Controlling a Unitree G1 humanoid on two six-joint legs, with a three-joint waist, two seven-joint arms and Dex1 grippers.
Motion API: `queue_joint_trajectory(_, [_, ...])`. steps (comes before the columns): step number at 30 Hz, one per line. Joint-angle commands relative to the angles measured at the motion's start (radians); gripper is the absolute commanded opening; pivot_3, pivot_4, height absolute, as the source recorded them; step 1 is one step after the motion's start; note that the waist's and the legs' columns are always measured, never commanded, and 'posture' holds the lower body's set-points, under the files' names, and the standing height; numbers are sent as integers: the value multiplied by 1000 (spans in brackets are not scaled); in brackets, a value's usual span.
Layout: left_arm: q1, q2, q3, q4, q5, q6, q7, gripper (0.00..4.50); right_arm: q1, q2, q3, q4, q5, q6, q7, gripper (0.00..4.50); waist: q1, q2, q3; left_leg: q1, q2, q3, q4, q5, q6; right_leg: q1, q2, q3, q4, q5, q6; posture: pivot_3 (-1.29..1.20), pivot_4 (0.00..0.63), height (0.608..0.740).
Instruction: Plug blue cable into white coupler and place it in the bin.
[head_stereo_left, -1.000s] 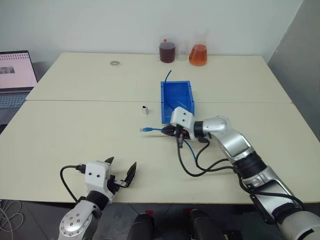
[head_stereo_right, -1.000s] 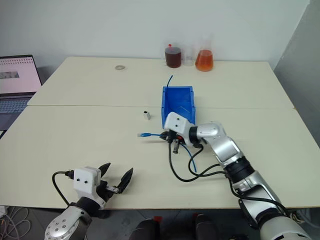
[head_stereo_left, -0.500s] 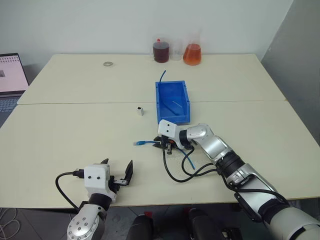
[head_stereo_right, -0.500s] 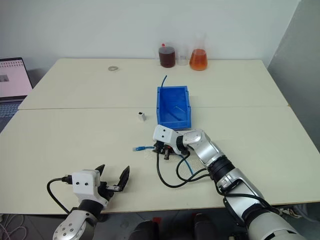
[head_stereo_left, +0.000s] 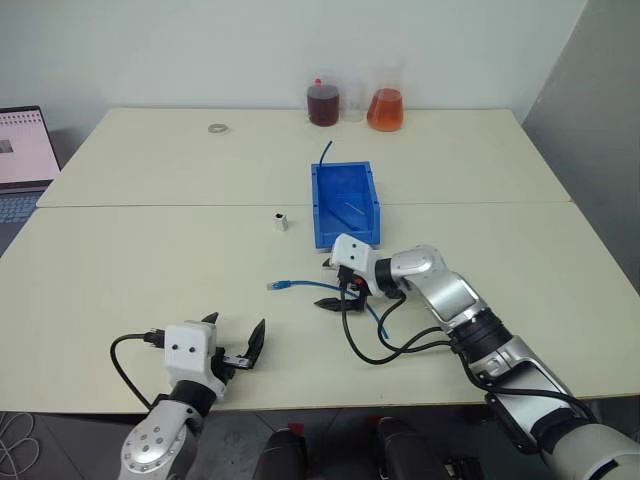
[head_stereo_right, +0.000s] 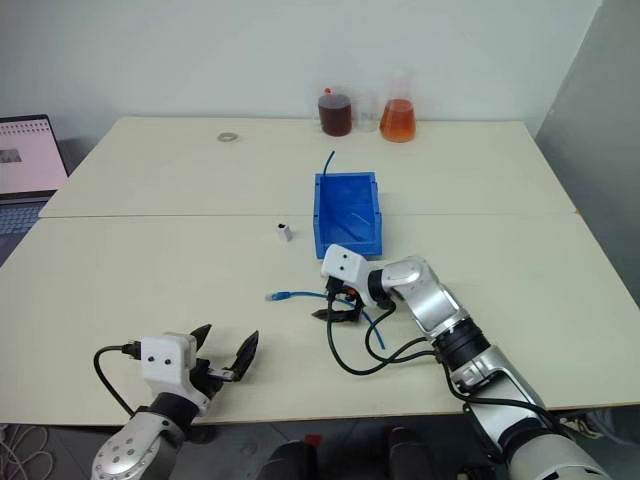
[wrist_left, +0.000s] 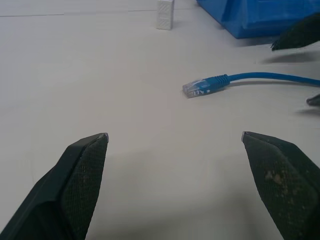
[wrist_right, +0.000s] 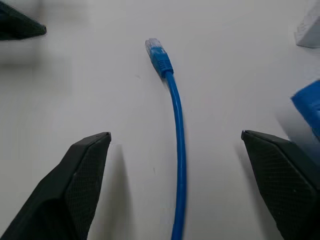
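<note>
On table: thin light-blue blue cable (head_stereo_left: 305, 285), clear plug | left tool (head_stereo_left: 235, 345) open | right tool (wrist_right: 175, 190) open

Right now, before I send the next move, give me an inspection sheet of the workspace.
Surface: beige table, two tops joined by a seam.
Job's things: blue cable lies loose on the table, plug unplugged; white coupler stands apart, beside the blue bin.
Clutter: two flasks and a small ring at the far edge.
Hands: left hand open, low over the near edge; right hand open over the cable.
Cables: black robot wires loop on the table.
Surroundings: laptop at the left.
</note>
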Motion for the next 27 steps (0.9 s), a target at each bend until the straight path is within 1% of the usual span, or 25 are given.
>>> queue_joint_trajectory(1, [-166, 209, 147, 121, -119, 63, -176, 4500, 32, -107, -131, -257, 134, 165, 55, 4447, 13, 0, 1, 0, -1, -2, 1, 0, 0, -1, 0, -2, 4, -2, -2, 0, 150, 740])
queue_joint_trajectory(3, [-272, 286, 119, 205, -122, 71, -240, 4500, 52, -154, -179, -332, 190, 214, 68, 4447, 20, 0, 1, 1, 0, -3, 1, 0, 0, 0, 0, -4, 5, -3, -2, 0, 150, 740])
queue_joint_trajectory(4, [-331, 310, 97, 252, -110, 64, -261, 4500, 59, -172, -204, -365, 222, 239, 69, 4447, 21, 0, 1, 1, -1, -3, 1, 0, 0, 0, 0, -4, 5, -3, -2, 0, 150, 740])
queue_joint_trajectory(6, [-467, 324, 43, 356, -78, 43, -281, 4500, 83, -210, -241, -418, 254, 242, 69, 4447, 22, 0, 1, 1, -1, -1, 1, 0, 0, 1, 0, -3, 4, -3, -2, 0, 150, 740])
queue_joint_trajectory(8, [-591, 313, -13, 450, -48, 31, -287, 4500, 94, -232, -287, -469, 307, 284, 61, 4447, 23, 0, 0, 1, -1, -1, 1, 0, 0, 0, 0, -3, 3, -2, -2, 0, 150, 740])
queue_joint_trajectory(10, [-697, 278, -55, 530, -34, 34, -281, 4500, 95, -245, -330, -513, 359, 322, 47, 4447, 23, -1, 1, 0, -1, -2, 1, 0, 0, 0, 0, -3, 4, -2, -3, 0, 150, 740])
queue_joint_trajectory(14, [-830, 202, -120, 673, 21, 6, -239, 4500, 87, -264, -380, -561, 416, 377, 1, 4447, 17, 0, 1, 0, -1, -1, 0, 0, 0, 0, 0, -2, 4, -2, -3, 0, 150, 740])
queue_joint_trajectory(19, [-940, 94, -169, 821, 87, -22, -169, 4500, 100, -282, -412, -616, 444, 432, -91, 4447, 22, -1, 1, -1, -2, -2, 1, 0, 0, 0, -1, -3, 4, -2, -3, 0, 150, 740])
queue_joint_trajectory(23, [-964, 64, -178, 874, 105, -36, -165, 4500, 121, -295, -427, -650, 471, 462, -141, 4447, 21, -1, 1, -1, -1, -2, 0, 0, 0, -1, -1, -3, 4, -2, -3, 0, 150, 740])
queue_joint_trajectory(27, [-1002, 49, -183, 968, 131, -69, -154, 4500, 132, -308, -440, -677, 495, 485, -184, 4447, 23, -1, 1, -1, -2, -2, 1, 0, 0, -1, -1, -3, 5, -2, -3, 0, 150, 740])
